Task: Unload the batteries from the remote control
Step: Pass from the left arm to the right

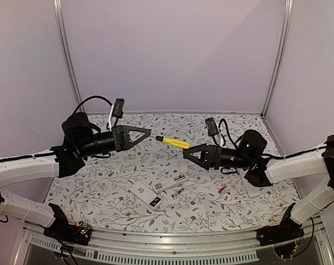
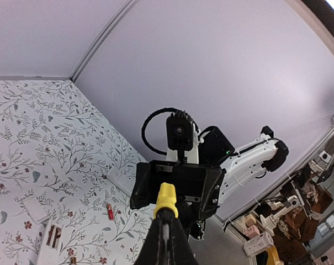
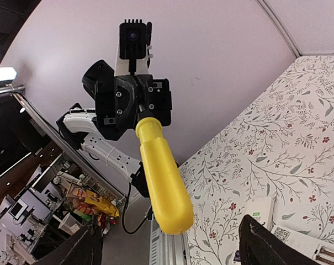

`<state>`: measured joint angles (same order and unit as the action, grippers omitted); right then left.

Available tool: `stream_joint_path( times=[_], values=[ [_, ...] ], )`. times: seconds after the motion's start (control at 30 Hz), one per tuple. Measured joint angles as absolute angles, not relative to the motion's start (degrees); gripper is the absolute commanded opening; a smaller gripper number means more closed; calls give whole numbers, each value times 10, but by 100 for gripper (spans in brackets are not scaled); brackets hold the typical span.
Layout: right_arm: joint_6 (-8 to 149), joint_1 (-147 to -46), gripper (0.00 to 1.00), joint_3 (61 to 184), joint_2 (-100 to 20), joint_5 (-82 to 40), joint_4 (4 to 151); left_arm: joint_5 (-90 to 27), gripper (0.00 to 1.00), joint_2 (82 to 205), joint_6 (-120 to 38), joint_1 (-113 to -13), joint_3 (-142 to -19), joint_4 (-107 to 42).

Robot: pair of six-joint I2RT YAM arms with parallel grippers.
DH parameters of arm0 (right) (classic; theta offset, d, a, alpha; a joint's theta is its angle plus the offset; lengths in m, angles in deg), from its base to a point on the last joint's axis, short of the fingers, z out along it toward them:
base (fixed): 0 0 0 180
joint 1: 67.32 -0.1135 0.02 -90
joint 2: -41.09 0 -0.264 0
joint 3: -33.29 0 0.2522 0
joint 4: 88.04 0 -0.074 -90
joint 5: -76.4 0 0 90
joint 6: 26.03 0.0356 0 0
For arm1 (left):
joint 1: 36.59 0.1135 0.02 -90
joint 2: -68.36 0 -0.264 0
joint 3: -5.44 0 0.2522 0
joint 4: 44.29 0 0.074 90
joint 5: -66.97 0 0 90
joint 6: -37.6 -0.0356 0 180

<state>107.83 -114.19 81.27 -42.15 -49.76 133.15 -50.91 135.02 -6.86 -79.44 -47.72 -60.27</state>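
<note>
My left gripper (image 1: 147, 133) (image 2: 165, 220) is shut on the metal shaft of a yellow-handled tool (image 1: 174, 143) (image 2: 167, 197) and holds it level above the table. The yellow handle (image 3: 159, 172) points at my right gripper (image 1: 187, 154) (image 3: 169, 227). That gripper is open, with its fingers (image 3: 264, 243) standing wide on either side of the handle's end and not touching it. The white remote control (image 1: 170, 183) (image 2: 54, 237) lies open on the table below. One red-orange battery (image 1: 222, 189) (image 2: 109, 211) lies loose to the remote's right.
A white cover (image 1: 140, 192) (image 2: 33, 210) (image 3: 258, 212) and a small dark piece (image 1: 155, 201) lie by the remote on the floral table (image 1: 100, 187). A white block (image 1: 249, 186) (image 2: 120, 180) sits under the right arm. Purple walls close in the back and sides.
</note>
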Motion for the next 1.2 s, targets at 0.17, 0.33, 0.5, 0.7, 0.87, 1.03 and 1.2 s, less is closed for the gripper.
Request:
stream_joint_path(
  times=[0.17,0.33,0.5,0.7,0.87,1.03,1.2],
  values=[
    [1103,-1144,68,817,-448,-505,1366,-518,0,1353,-51,-792,-477,-618],
    [1114,-1146,56,836,-454,-506,1379,-533,0,1362,-40,-792,-477,-633],
    [1120,-1146,44,854,-463,-505,1386,-548,0,1381,-34,-792,-477,-641],
    [1124,-1146,37,866,-479,-505,1387,-559,0,1395,-32,-792,-477,-641],
    [1124,-1146,31,866,-484,-507,1386,-561,0,1396,-32,-791,-477,-642],
    [1126,-1147,23,868,-490,-511,1387,-560,0,1396,-32,-791,-477,-642],
    [1126,-1147,6,869,-490,-517,1393,-560,0,1397,-32,-790,-477,-640]
  ],
)
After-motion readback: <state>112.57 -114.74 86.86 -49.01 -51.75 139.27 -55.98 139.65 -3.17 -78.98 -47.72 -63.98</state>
